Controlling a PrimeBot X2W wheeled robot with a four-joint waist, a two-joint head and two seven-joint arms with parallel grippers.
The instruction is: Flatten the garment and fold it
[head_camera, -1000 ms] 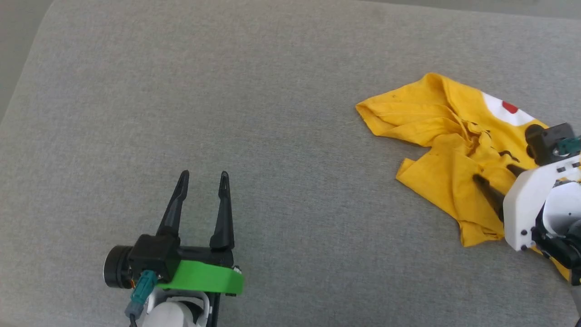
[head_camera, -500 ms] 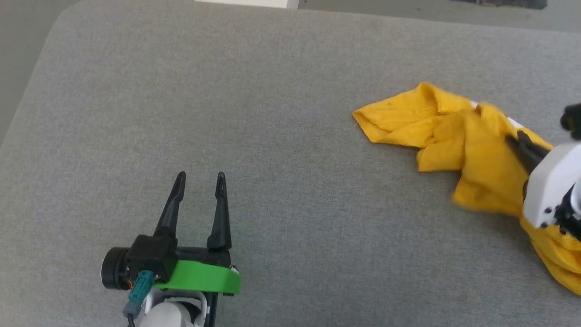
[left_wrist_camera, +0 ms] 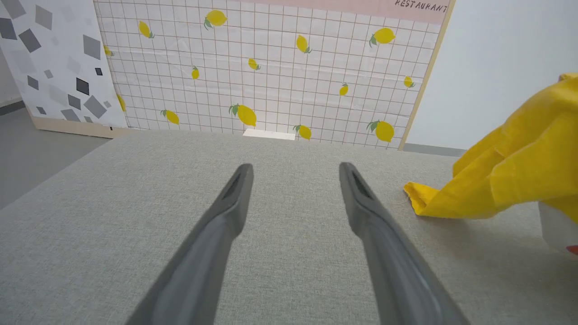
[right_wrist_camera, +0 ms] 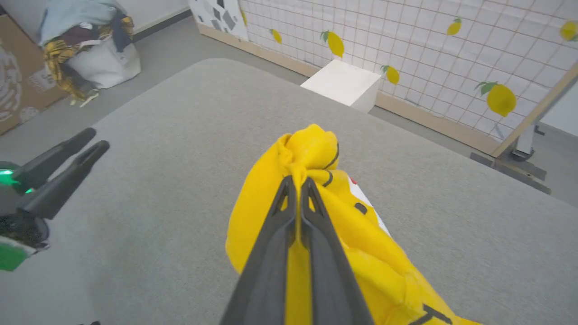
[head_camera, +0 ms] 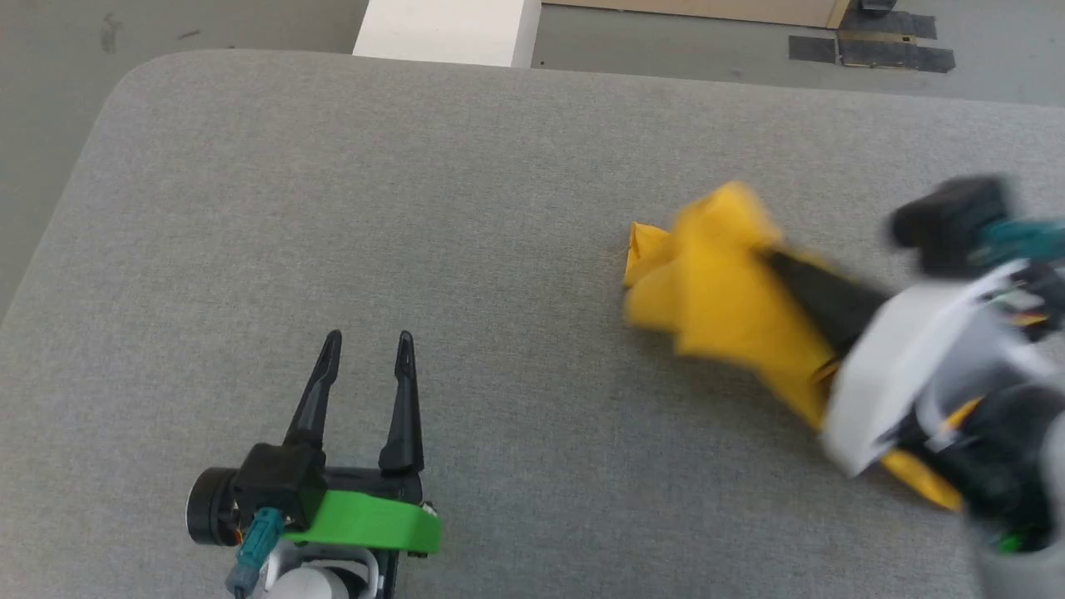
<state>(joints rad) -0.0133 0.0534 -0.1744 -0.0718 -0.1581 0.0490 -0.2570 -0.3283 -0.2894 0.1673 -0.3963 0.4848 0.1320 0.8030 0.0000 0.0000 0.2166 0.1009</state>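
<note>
Now: grey padded table (head_camera: 499,208) spans the view. Yellow T-shirt (head_camera: 715,299) hangs bunched over its right side, mostly off the surface. Right gripper (right_wrist_camera: 298,183) has its fingers pinched together on a fold of the T-shirt. Left gripper (head_camera: 369,337) sits near left, fingers spread wide, holding nothing, well apart from the T-shirt.
</note>
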